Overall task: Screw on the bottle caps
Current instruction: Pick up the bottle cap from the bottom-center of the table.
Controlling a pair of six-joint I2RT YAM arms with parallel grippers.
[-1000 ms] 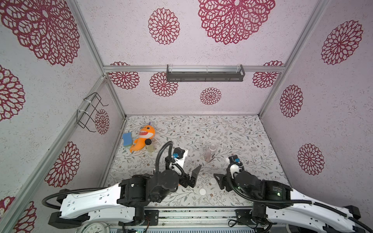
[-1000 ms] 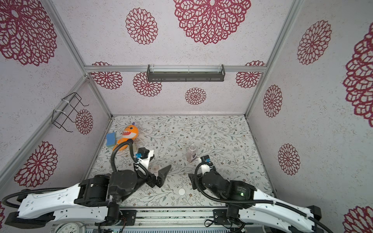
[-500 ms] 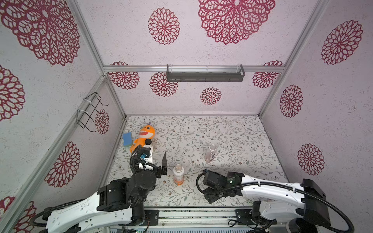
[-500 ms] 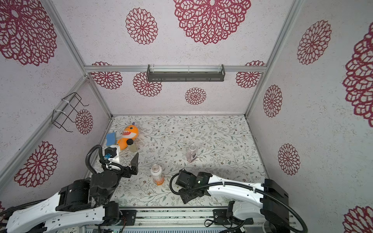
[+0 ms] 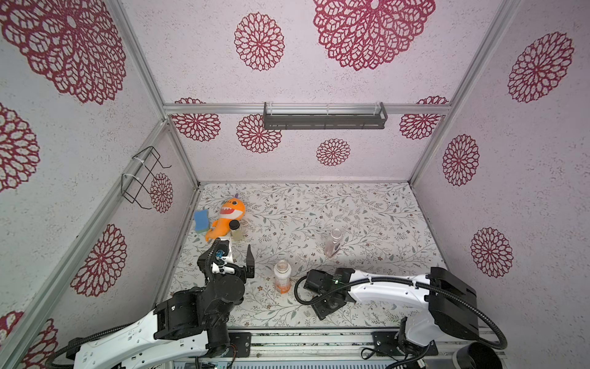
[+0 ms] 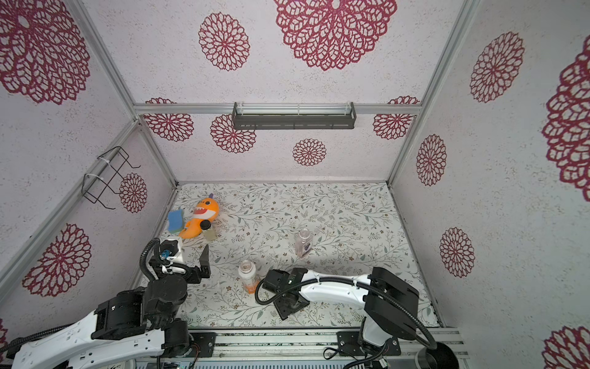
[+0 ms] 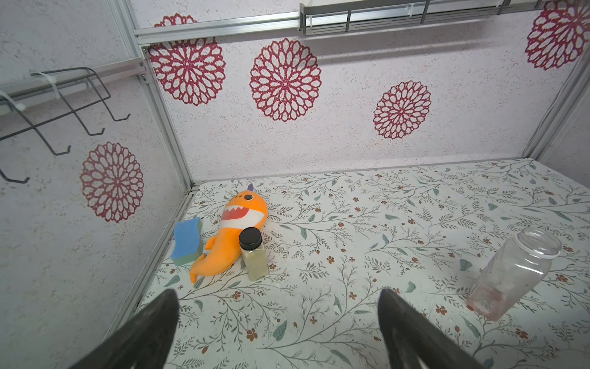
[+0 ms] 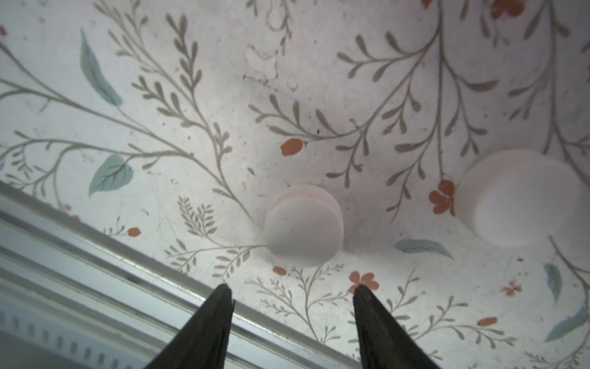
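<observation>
Gaping right fingers (image 8: 204, 335) near cap (image 8: 303, 226)

Both arms share one build: glossy white casing on the long links and blocky matte black housings (image 5: 450, 297) at the joints. The left arm (image 5: 121, 342) has a ribbed black cable (image 5: 208, 258) looping by its wrist, with a blue plug (image 5: 219, 254) beside it. The right arm (image 5: 383, 289) has similar ribbed cables near its wrist and base. Small dark screws (image 5: 406, 292) dot its white casing, and there is what may be a tiny green light (image 5: 335, 280). The left gripper (image 7: 277, 291) and the right gripper (image 8: 292, 287) end in plain black fingers (image 7: 412, 335) that taper to blunt tips.
</observation>
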